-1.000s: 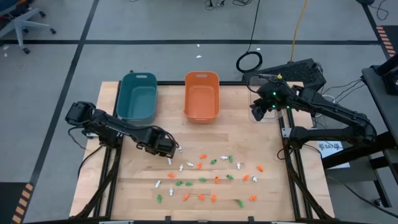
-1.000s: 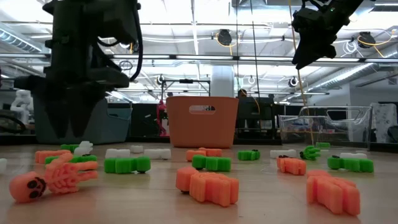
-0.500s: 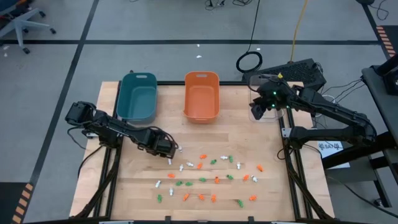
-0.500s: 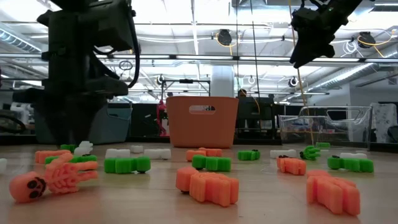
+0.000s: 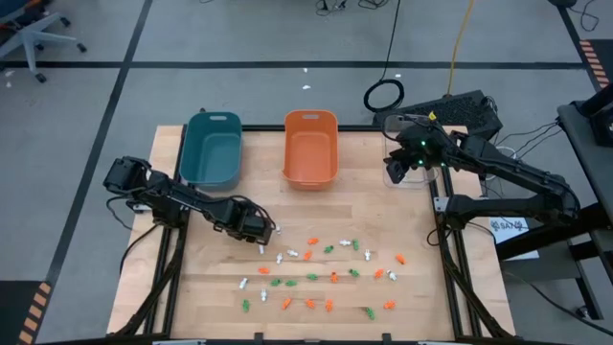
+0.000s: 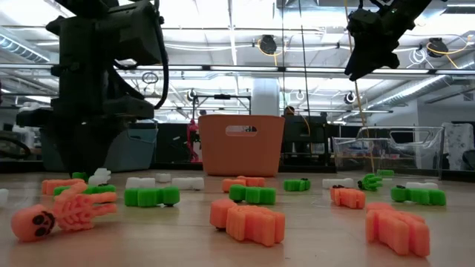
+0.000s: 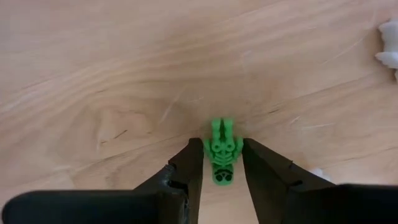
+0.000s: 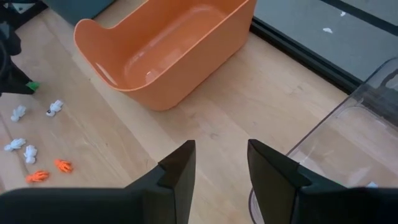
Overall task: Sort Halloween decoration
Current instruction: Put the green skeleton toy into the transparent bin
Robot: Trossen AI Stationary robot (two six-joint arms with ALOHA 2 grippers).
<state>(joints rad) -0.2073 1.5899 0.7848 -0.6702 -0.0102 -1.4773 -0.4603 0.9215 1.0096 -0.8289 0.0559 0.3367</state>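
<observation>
Several tiny orange, white and green Halloween trinkets (image 5: 321, 276) lie scattered on the near half of the wooden table. My left gripper (image 5: 257, 228) points straight down at the scatter's far left corner. Its fingers (image 7: 222, 157) are closed in on a small green skeleton trinket (image 7: 222, 149) that lies flat on the wood. My right gripper (image 5: 396, 172) hangs open high over the table's far right, tilted downward, with nothing between its fingers (image 8: 221, 163). My left gripper pinches the green skeleton trinket by its two long sides (image 7: 210, 153) between the two fingers. The fingers come from above, pointing down, and lie across it near its skull end. The trinket lies flat on the table.
A teal bin (image 5: 211, 149) and an orange bin (image 5: 310, 146) stand side by side at the table's far edge. A clear bin (image 8: 351, 140) stands at the far right, below my right gripper. A white trinket (image 7: 390, 53) lies close to the left gripper.
My left gripper has sunk a little toward the table, straight down over the green trinket, without turning.
</observation>
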